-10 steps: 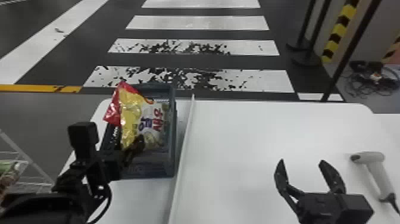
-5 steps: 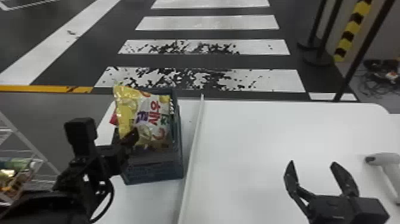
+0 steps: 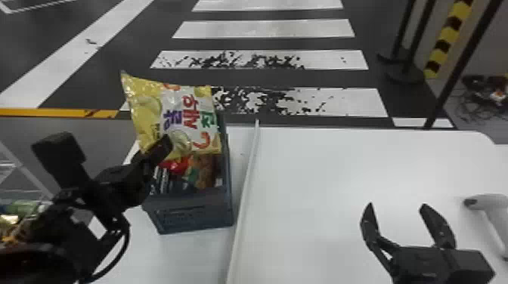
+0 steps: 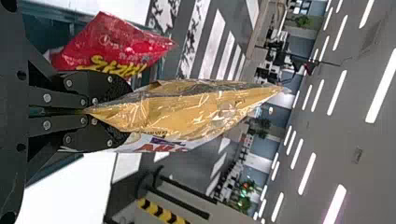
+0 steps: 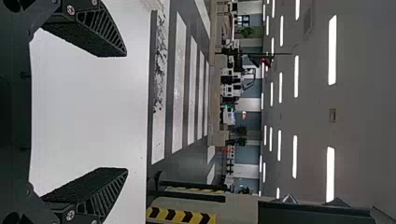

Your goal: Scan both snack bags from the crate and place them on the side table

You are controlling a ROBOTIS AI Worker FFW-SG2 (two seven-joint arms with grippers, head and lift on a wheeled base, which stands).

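In the head view my left gripper (image 3: pixel 162 148) is shut on the lower edge of the yellow snack bag (image 3: pixel 151 107), which is held above the blue crate (image 3: pixel 189 213). The left wrist view has the left gripper (image 4: pixel 88 111) pinching the yellow bag (image 4: pixel 187 109) at its edge. A red snack bag (image 3: pixel 175 165) stays inside the crate, seen also as the red bag (image 4: pixel 112 44) beside the fingers. My right gripper (image 3: pixel 397 223) stands open over the white table; in its wrist view the right gripper (image 5: pixel 126 112) has nothing between its fingers.
A grey-white scanner (image 3: pixel 487 211) lies at the table's right side. A raised white divider (image 3: pixel 247 181) runs between the crate and the white tabletop (image 3: pixel 332 181). A wire rack (image 3: pixel 15 173) with packets stands at the far left.
The yellow bag has risen out of the crate with the left gripper, uncovering the red bag beneath. The head view has shifted, so the crate and scanner stand farther right.
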